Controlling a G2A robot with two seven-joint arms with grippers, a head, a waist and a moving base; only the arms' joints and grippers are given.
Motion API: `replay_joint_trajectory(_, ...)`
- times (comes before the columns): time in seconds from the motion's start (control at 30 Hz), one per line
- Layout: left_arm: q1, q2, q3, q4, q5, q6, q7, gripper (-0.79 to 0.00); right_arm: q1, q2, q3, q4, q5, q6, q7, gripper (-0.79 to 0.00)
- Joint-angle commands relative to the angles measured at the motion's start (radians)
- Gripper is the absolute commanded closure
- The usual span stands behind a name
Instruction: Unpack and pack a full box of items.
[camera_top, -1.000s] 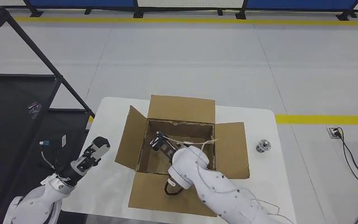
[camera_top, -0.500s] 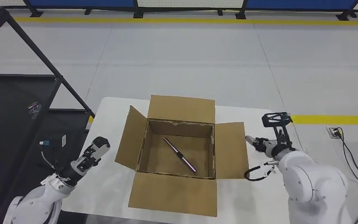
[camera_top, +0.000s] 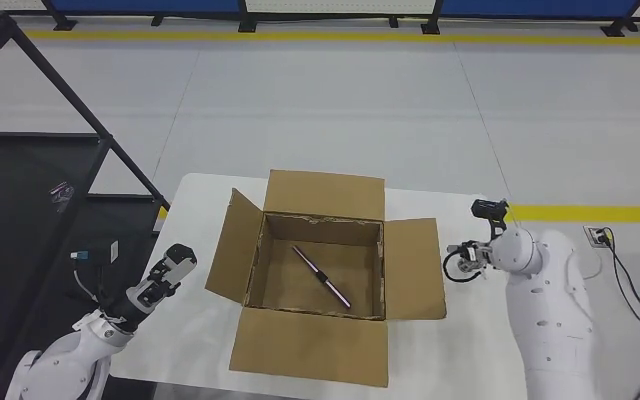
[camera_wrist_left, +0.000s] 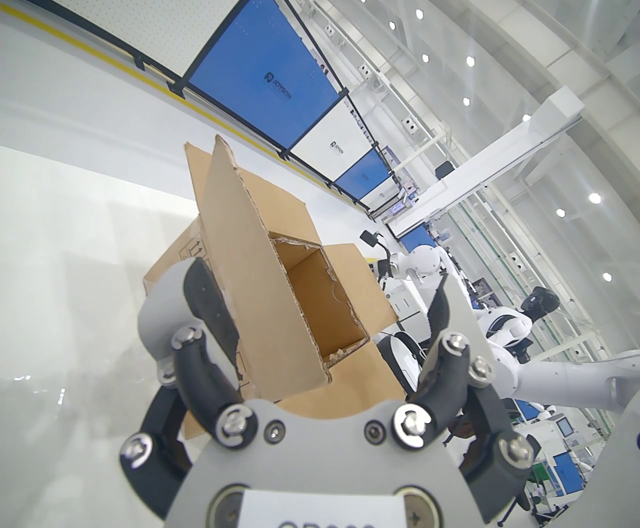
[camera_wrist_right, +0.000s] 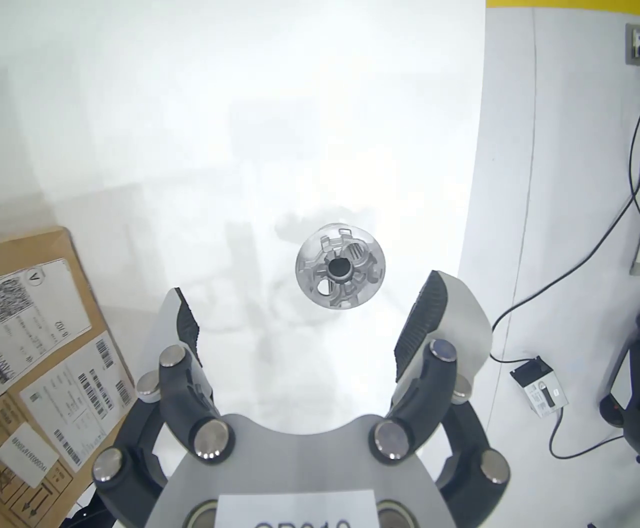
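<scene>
Evidently the right pincer (camera_wrist_right: 309, 296) hangs released above a small round silvery metal hub (camera_wrist_right: 340, 272), which sits alone on the white bench (camera_wrist_right: 250, 150) just beside the right flap of the open brown cardboard box (camera_top: 325, 190). To take it cleanly, I'd centre the pads (camera_wrist_right: 420, 320) across its rim and drop straight down; slick metal could squirt out. A thin dark rod (camera_top: 320, 275) lies inside the box. The left pincer (camera_wrist_left: 321, 287), also released, sits by the left flap, well apart.
</scene>
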Motion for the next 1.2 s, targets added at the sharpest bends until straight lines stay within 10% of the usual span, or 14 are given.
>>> replay_joint_trajectory(0.0,0.000,0.000,0.000,0.000,0.000,0.000,0.000,-0.785,0.015,0.004,0.004,0.043,0.005,-0.006,-0.005,-0.785)
replay_joint_trajectory(0.13,0.000,0.000,0.000,0.000,0.000,0.000,0.000,-0.785,0.039,0.013,0.011,0.108,0.005,-0.023,-0.024,-0.757)
replay_joint_trajectory(0.2,0.000,0.000,0.000,0.000,0.000,0.000,0.000,-0.785,0.051,0.016,0.009,0.143,0.008,-0.029,-0.035,-0.308)
replay_joint_trajectory(0.33,0.000,0.000,0.000,0.000,0.000,0.000,0.000,-0.785,0.075,0.021,0.003,0.206,0.017,-0.034,-0.053,0.000)
replay_joint_trajectory(0.7,0.000,0.000,0.000,0.000,0.000,0.000,0.000,-0.785,0.066,0.041,0.030,0.155,0.067,-0.019,-0.094,0.000)
replay_joint_trajectory(1.17,0.000,0.000,0.000,0.000,0.000,0.000,0.000,-0.785,-0.564,0.030,0.002,-1.100,0.173,0.168,-0.144,0.000)
